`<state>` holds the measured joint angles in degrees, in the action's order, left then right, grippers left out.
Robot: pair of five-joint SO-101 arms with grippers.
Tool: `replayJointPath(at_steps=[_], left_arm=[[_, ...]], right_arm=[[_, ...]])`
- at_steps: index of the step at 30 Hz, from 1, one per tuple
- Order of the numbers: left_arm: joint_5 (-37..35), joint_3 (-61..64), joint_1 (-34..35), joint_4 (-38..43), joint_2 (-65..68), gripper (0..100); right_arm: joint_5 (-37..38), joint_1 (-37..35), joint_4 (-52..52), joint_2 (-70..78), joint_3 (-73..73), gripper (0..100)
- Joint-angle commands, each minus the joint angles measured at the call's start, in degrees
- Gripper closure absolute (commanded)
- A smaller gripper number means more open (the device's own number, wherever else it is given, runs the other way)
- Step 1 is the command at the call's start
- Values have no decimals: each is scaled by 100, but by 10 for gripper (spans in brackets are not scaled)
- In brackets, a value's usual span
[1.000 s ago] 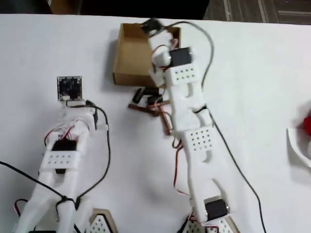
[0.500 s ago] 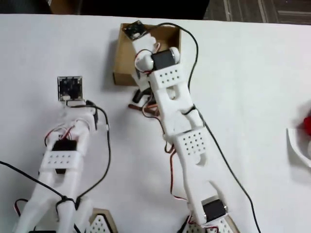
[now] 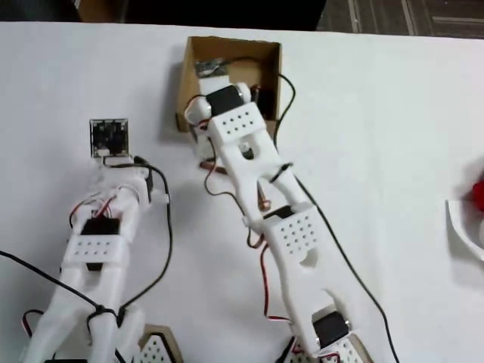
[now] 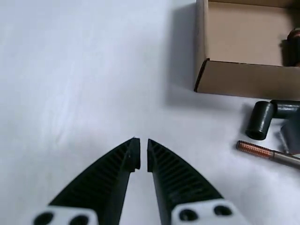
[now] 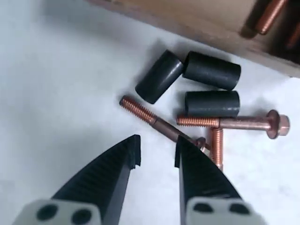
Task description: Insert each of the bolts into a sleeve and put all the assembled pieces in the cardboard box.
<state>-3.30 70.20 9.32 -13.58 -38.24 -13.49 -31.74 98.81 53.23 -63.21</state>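
We see a copper bolt (image 5: 268, 14) in the brown cardboard box (image 4: 243, 79); beside it, right claw (image 5: 157, 152) ajar, left claw (image 4: 143, 154) almost closed, both empty.

High camera looks down over the table (image 3: 393, 113); both close wrist views share the cardboard box (image 4: 243, 79).

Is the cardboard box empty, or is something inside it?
Not empty. In the right wrist view, a copper bolt lies inside the cardboard box, just past its wall.
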Motion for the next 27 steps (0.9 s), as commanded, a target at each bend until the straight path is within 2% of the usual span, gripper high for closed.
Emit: replayJointPath(at_steps=[1,7,20,27], left_arm=[[62,-13,26,123,-193,943],[62,-13,26,123,-193,943],[62,-13,26,123,-193,943],[62,-13,26,123,-193,943]], right_arm=[[-343,-75,-233,-312,-70,879],[-1125,-66,-822,189,-70,879],[-1187,-66,-1525,365,-18,879],[-1187,-40,-1516,620,-44,880]])
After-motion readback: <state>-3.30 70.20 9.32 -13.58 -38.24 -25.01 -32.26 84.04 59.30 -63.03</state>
